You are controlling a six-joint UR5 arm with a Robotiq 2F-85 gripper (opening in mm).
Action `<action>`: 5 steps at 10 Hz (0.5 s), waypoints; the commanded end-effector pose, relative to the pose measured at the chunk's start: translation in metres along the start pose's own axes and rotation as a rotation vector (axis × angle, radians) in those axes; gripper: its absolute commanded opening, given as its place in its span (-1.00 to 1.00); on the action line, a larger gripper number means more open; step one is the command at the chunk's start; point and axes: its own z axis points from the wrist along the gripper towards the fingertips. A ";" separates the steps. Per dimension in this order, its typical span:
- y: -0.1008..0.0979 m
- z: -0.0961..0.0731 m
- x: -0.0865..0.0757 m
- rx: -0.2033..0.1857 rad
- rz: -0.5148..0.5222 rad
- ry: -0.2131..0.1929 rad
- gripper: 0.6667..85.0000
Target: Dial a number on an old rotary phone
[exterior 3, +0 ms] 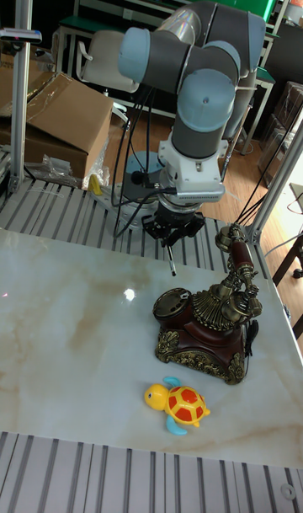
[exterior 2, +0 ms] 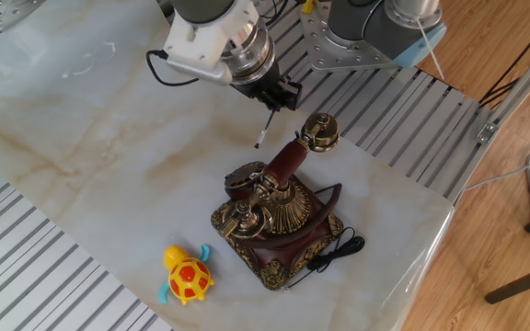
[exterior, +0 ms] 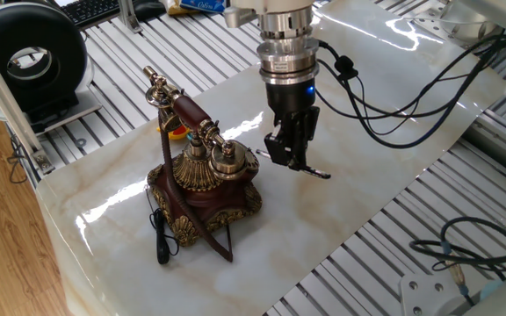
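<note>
gripper point(exterior: 290, 151) clamping pen point(exterior: 310, 169) beside phone point(exterior: 202, 180)

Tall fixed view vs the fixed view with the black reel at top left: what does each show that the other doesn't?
Only the tall view: the robot's grey-blue arm joints, cardboard boxes, and the whole yellow toy turtle.

Only the reel view: the black reel and a keyboard. The turtle is almost entirely hidden behind the phone.

Both: the rotary phone on the marble slab, handset on its cradle, and the gripper shut on a slim pen held beside the phone.
</note>
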 end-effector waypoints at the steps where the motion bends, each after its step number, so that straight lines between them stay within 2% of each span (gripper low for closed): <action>1: 0.003 -0.002 -0.002 -0.008 0.012 -0.005 -0.98; 3: 0.009 -0.003 -0.008 -0.020 0.022 -0.012 -0.98; 5: 0.016 -0.001 -0.019 -0.015 0.043 -0.007 -0.98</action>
